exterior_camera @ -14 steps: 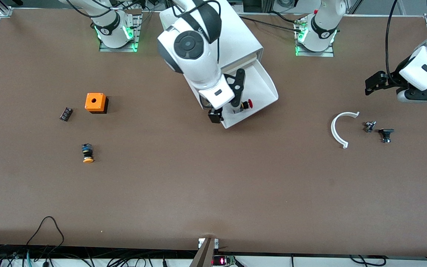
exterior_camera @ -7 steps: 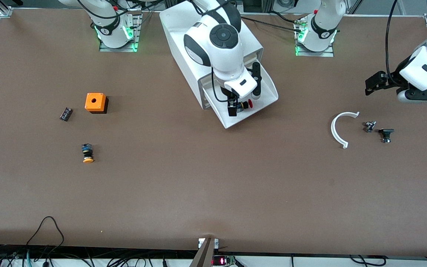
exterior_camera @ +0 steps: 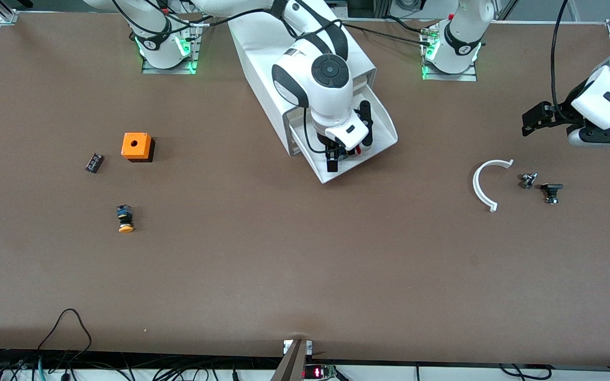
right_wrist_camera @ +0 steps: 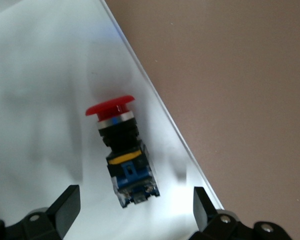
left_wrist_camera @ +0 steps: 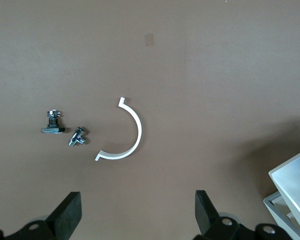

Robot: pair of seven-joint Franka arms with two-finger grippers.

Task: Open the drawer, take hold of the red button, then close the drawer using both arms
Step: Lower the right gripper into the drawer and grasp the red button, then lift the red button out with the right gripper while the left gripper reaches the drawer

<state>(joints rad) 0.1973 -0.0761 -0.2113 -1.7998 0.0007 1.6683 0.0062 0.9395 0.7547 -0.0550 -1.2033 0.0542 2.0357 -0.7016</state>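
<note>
At frame centre, the right tool (exterior_camera: 348, 142) hangs released over the button (right_wrist_camera: 121, 152) in the drawer (exterior_camera: 384, 124); straddle its dark body before clenching. The left tool (left_wrist_camera: 135, 215) waits released.

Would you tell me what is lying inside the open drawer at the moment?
The drawer holds one red-capped button on its side. The right gripper hangs open over it, fingers either side, not gripping. The arm covers much of the tray floor, so anything else there is hidden.
</note>
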